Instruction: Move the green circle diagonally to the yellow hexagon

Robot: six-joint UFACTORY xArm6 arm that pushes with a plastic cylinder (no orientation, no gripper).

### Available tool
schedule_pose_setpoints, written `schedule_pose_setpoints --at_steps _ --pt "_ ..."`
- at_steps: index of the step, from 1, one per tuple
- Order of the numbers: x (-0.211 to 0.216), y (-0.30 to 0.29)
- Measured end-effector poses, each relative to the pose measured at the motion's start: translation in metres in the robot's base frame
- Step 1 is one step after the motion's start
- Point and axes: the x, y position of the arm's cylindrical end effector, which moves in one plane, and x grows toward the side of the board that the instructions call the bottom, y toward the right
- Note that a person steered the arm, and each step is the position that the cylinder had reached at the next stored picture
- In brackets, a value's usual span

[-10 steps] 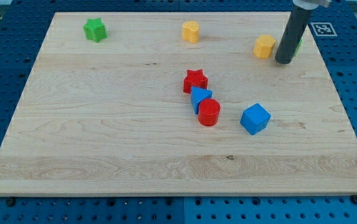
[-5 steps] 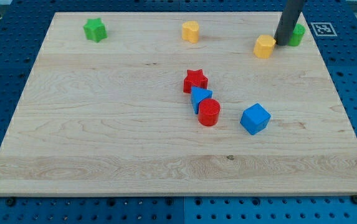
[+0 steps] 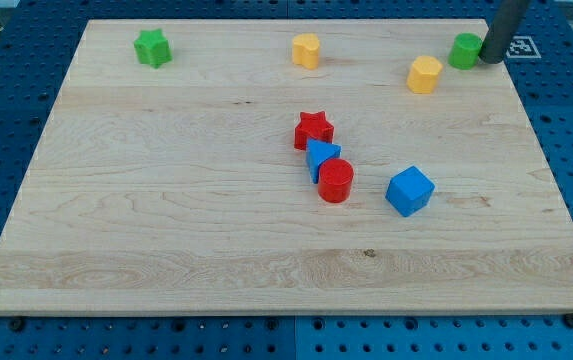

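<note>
1. Since the earlier frame my tip [image 3: 491,58] has swung from the left of the small green plastic circle [image 3: 465,50] round to its right, now just beside or touching it near the top right corner of the pale wooden worktop [image 3: 166,220]; the circle has moved a little to the left.
2. I carry no pincer, only a dark rod, so nothing opens or clamps.
3. To do this well, I judge I should push down and leftward through the circle's centre toward the yellow plastic hexagon [image 3: 425,75], slowly, so it doesn't slip sideways.
4. Count: two green, two yellow, two red, two blue blocks.
</note>
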Motion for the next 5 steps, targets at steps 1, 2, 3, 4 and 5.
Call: schedule_pose_setpoints --at_steps 1,2,3,4,5 --pt "0.0 0.004" --pt "0.001 0.007" --pt "0.029 0.015" --pt "0.069 0.017" --pt "0.069 0.017"
